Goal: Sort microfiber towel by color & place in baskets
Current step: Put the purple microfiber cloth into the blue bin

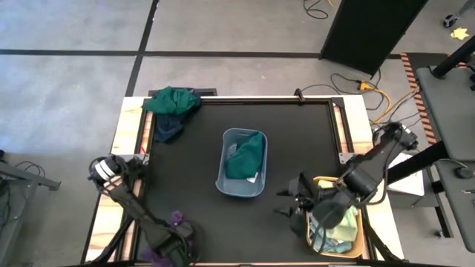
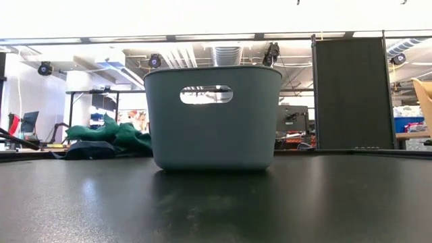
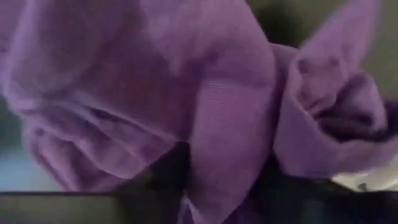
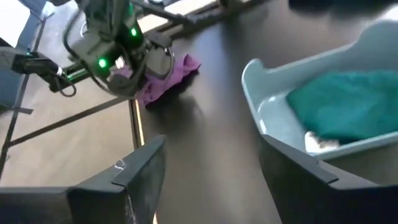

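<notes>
A purple towel [image 1: 176, 219] lies bunched at the table's near left edge, and my left gripper [image 1: 178, 231] is down on it, its fingers still apart around a fold of it. In the left wrist view the purple towel [image 3: 205, 93] fills the picture. My right gripper [image 1: 286, 205] hangs open and empty over the table, between the grey-blue basket [image 1: 223, 176] and the yellow-orange basket [image 1: 361, 230]. A dark green towel [image 1: 246, 156] lies in the grey-blue basket. Pale towels [image 1: 338, 236] lie in the yellow-orange one. A dark green towel [image 1: 172, 102] and a navy towel [image 1: 167, 127] sit piled at the far left corner. My left gripper has a bunched fold of the purple towel [image 3: 214, 180] between its two dark fingers [image 3: 169, 171], coming down at it from above. In the right wrist view the purple towel [image 4: 173, 71] still rests on the table beside the left gripper [image 4: 134, 78]. How many layers, I cannot tell.
The grey-blue basket [image 2: 216, 121] stands mid-table. Bare black table lies between it and the left arm. My right arm crosses above the yellow-orange basket. Wooden strips edge the table on both sides. Cables lie on the floor beyond the far right corner.
</notes>
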Available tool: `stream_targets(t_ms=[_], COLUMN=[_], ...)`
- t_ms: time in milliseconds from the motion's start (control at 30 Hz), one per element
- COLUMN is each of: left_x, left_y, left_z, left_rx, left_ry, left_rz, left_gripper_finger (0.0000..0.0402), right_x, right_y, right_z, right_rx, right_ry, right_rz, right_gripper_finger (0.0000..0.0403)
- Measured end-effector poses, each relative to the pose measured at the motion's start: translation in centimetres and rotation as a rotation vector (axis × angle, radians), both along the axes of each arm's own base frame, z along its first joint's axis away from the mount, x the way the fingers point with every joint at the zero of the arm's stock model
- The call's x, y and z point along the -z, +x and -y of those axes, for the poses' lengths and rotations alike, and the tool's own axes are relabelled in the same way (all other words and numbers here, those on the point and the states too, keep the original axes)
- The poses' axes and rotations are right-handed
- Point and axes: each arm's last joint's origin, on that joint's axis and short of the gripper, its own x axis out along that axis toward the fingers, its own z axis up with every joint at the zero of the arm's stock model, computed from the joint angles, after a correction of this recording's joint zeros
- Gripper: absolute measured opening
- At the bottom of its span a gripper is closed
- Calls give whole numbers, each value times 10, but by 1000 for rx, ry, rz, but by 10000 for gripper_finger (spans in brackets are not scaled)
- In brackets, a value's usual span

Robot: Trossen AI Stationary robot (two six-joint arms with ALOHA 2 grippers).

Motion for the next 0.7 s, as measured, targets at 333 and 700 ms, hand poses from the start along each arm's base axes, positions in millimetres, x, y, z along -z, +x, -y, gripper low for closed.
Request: stream_targets(t_ms=[333, 700], left_x=[-60, -223], left_y=[29, 51], left_z=[-34, -114], left_rx=[-18, 62], left_ry=[186, 395], left_rz=[265, 874], left_gripper_finger=[17, 10], right_x=[-35, -60], right_y=[-21, -39], right_z=[45, 101], right_rx=[-33, 8], right_ry=[-164, -444], right_rz=[77, 100], right_gripper_finger=[221, 219])
